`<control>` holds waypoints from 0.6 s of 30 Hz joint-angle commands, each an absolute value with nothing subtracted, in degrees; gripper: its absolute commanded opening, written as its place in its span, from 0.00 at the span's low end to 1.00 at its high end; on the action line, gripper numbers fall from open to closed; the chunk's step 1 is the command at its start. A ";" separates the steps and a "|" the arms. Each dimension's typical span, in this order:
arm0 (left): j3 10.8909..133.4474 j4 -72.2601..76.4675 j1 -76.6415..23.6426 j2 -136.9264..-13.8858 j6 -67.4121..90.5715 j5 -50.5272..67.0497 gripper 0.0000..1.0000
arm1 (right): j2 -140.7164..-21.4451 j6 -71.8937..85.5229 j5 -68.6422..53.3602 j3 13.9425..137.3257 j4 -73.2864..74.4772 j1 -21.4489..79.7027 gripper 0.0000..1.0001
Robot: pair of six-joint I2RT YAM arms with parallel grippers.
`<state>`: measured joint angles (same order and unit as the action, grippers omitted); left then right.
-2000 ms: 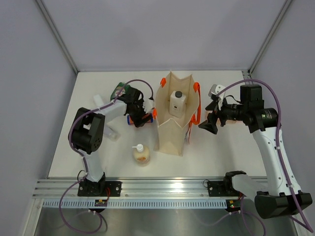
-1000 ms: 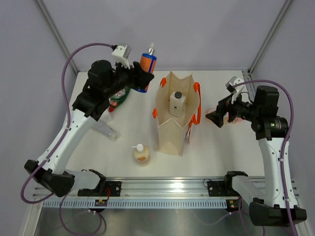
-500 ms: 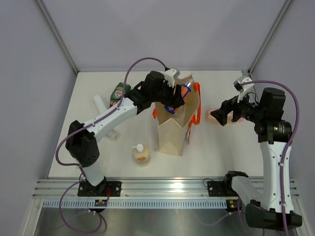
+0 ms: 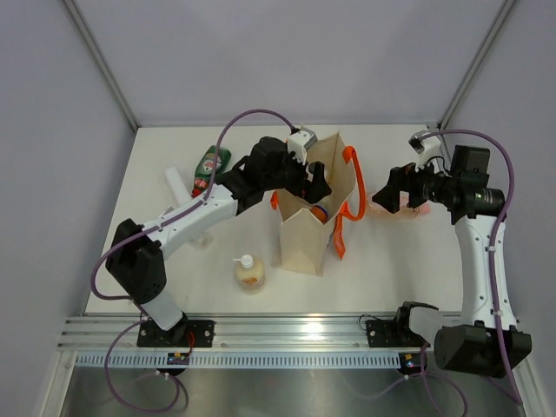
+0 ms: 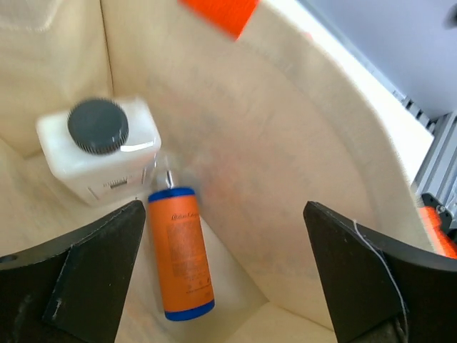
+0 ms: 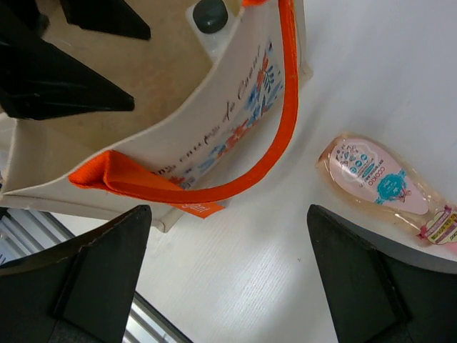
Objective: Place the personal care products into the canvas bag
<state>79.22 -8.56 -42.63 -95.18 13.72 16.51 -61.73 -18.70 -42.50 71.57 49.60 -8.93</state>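
White table (image 4: 382, 278); orange cylinder (image 5: 181, 251) beneath left jaws.

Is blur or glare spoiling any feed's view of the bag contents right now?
Left wrist: the white black-capped bottle looks soft, the orange cylinder sharper; the canvas bag rim washes out at upper right. Right wrist: crisp, pink clear bottle label readable. Top external: even light, soft shadows.

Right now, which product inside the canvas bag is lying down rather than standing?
The orange cylinder: it lies lengthwise on the bottom of the canvas bag, while the white black-capped bottle beside it stands cap-up.
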 commanded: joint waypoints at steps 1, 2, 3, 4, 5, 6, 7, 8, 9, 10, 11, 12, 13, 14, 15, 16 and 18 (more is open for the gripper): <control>80.24 -3.34 -42.80 -91.85 11.87 17.40 0.99 | -65.65 -23.45 -40.96 72.86 52.38 -9.40 0.99; 81.20 -3.69 -42.80 -91.85 11.60 17.23 0.99 | -66.09 -27.47 -40.78 72.77 52.73 -9.40 0.99; 81.73 -4.30 -42.80 -91.76 10.82 17.14 0.99 | -66.96 -29.86 -40.52 72.69 53.34 -9.40 0.99; 82.26 -5.44 -42.72 -91.32 10.29 17.14 0.99 | -67.49 -32.58 -39.73 72.69 53.70 -9.49 0.99; 82.79 -5.88 -42.71 -90.97 9.76 16.62 0.99 | -68.02 -37.48 -38.86 72.60 53.88 -9.41 0.99; 83.58 -6.41 -42.54 -90.44 8.97 16.26 0.99 | -69.16 -40.23 -37.80 72.51 53.88 -9.49 1.00; 83.93 -7.72 -42.37 -89.74 8.53 15.91 0.99 | -69.78 -43.04 -35.44 72.60 53.96 -9.49 0.99; 84.54 -8.34 -42.02 -87.74 7.48 14.69 0.99 | -71.70 -49.24 -33.24 73.12 54.92 -9.49 0.99; 84.46 -9.05 -41.84 -86.50 6.86 13.89 0.99 | -72.94 -53.13 -32.61 73.39 56.15 -9.49 1.00; 84.29 -10.36 -41.75 -85.09 6.16 13.02 0.99 | -74.34 -57.87 -31.91 73.91 57.99 -9.41 1.00; 83.94 -11.07 -41.57 -83.51 5.37 11.44 0.99 | -75.83 -64.45 -30.60 74.96 59.31 -9.40 0.99; 83.41 -11.68 -41.40 -80.02 3.80 10.56 0.99 | -78.72 -66.77 -28.85 75.41 60.02 -9.40 1.00; 81.67 -12.82 -41.40 -77.98 3.08 9.42 0.99 | -80.23 -68.71 -25.96 75.93 60.12 -9.32 0.99; 80.43 -13.27 -41.40 -75.87 2.12 7.75 0.99 | -81.81 -70.64 -25.06 77.85 60.55 -9.32 0.99; 78.85 -13.53 -41.22 -71.59 1.94 7.13 0.99 | -85.39 -71.27 -24.27 79.26 61.25 -9.23 1.00; 77.01 -13.54 -41.22 -69.28 1.85 6.34 0.99 | -87.08 -71.98 -22.52 80.58 62.04 -8.97 0.99; 69.64 -12.57 -41.22 -62.19 2.37 4.93 0.99 | -92.08 -72.07 -19.88 83.75 61.79 -7.56 1.00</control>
